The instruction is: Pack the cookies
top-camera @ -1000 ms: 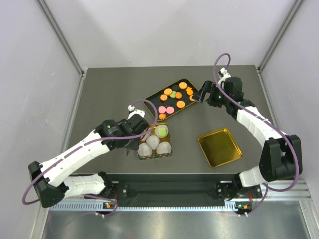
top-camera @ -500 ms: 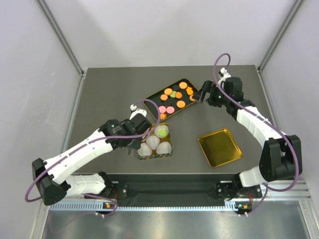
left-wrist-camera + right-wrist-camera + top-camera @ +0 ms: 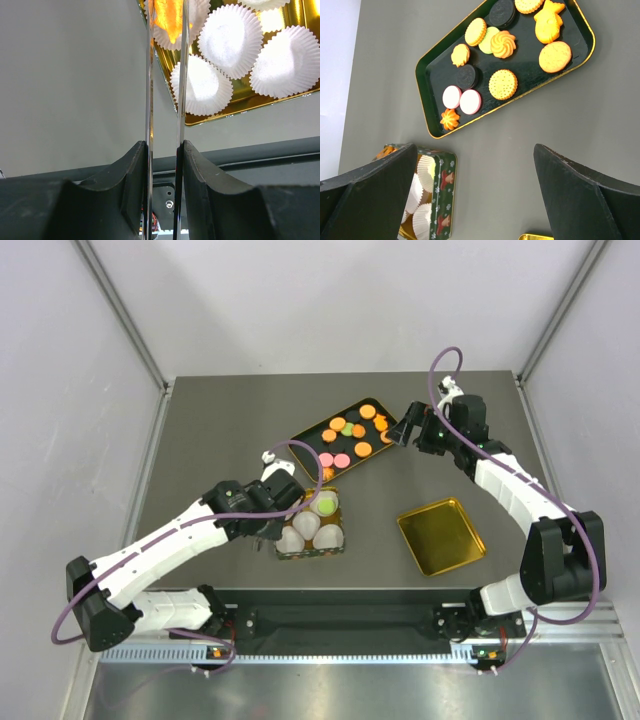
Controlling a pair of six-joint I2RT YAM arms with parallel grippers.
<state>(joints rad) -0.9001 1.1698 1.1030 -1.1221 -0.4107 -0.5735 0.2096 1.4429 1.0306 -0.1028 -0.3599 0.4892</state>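
Table (image 3: pixel 535 165) shows around my wide right gripper (image 3: pixel 475 150); cookies (image 3: pixel 502 84) lie ahead in tray (image 3: pixel 530 64). My left gripper (image 3: pixel 167 20) is narrow; hold unclear.

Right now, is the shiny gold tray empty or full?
Empty. The gold tray shows only its bare shiny floor in the top view; nothing lies in it.

Table (image 3: pixel 220 430) left of the black tray (image 3: pixel 527 65) was open; left gripper (image 3: pixel 292 512) crowded the tin's (image 3: pixel 445 185) left edge.
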